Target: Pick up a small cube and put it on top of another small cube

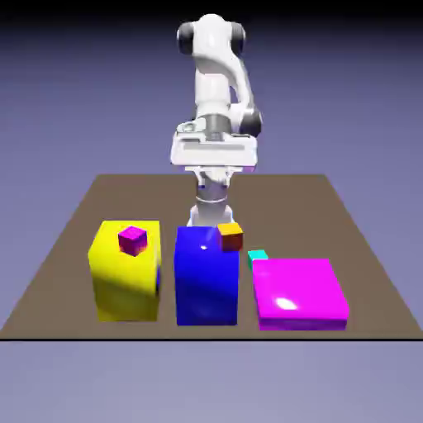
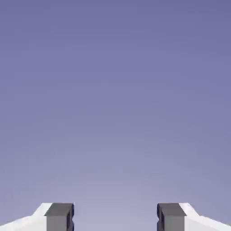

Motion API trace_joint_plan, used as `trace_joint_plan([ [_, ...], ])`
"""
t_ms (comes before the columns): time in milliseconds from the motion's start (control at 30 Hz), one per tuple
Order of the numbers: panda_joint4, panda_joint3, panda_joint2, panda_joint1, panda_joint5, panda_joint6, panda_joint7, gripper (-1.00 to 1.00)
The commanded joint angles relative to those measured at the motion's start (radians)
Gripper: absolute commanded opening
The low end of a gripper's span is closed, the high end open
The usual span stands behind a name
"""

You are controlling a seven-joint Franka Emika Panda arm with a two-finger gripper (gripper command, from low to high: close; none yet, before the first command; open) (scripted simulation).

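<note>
Our gripper (image 2: 115, 217) hangs high near the arm's base with its fingertips apart and nothing between them; the hand view shows only backdrop beyond them. Going from the exterior view's left, we see the yellow block (image 1: 127, 277) with a small magenta cube (image 1: 133, 240) that looks perched at its top, though we cannot tell whether it rests there or stands behind. Next comes the blue block (image 1: 206, 285), an orange cube (image 1: 230, 236) overlapping its upper right corner, its footing equally unclear. Further right, the cyan cube (image 1: 258, 259), the one we take to be wanted, sits on the table (image 1: 330, 223) by the far left corner of the flat magenta block (image 1: 298, 289), partly hidden by it. No small cube stands on another, so we judge the task barely begun: reaching, gripping, lifting, placing and letting go are all left.
</note>
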Motion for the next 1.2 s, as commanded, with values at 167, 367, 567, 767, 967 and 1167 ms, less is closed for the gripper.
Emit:
trace_joint_plan([
  [167,0.093,-0.034,0.217,0.176,0.030,-0.061,-0.090,0.00],
  [367,0.186,-0.068,0.435,0.353,0.061,-0.122,-0.181,0.00],
  [567,0.099,0.145,0.484,0.276,0.128,-0.184,-0.178,0.00],
  [767,0.007,0.362,0.444,0.100,0.201,-0.254,-0.060,0.00],
  [967,-0.086,0.579,0.404,-0.077,0.274,-0.324,0.058,0.00],
  [1167,-0.146,0.688,0.421,-0.162,0.280,-0.332,0.174,0.00],
])
